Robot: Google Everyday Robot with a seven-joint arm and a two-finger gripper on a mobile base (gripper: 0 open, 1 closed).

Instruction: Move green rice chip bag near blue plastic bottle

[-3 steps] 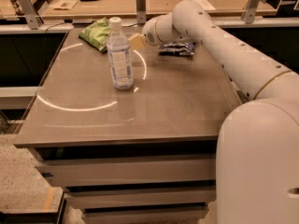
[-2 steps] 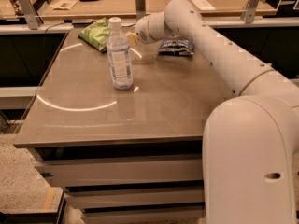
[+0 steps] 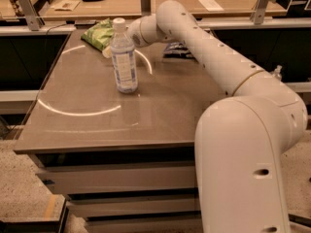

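Observation:
The green rice chip bag (image 3: 98, 32) lies crinkled at the far left corner of the grey table (image 3: 160, 110). The blue plastic bottle (image 3: 123, 57), clear with a white cap and pale label, stands upright just in front of it and to the right. My white arm reaches across from the right, and its wrist (image 3: 146, 30) is behind the bottle's top. My gripper (image 3: 108, 50) is low by the bag's near right edge, mostly hidden by the bottle. I cannot tell whether it touches the bag.
A dark blue chip bag (image 3: 179, 50) lies at the far right of the table under my arm. Behind the table runs a wooden counter (image 3: 160, 4) with metal posts (image 3: 145, 0), papers and small items. My arm's large shoulder fills the right foreground.
My arm has swung left, bringing the gripper from the right of the bottle to behind it, close to the green bag. Bottle and bags have stayed put.

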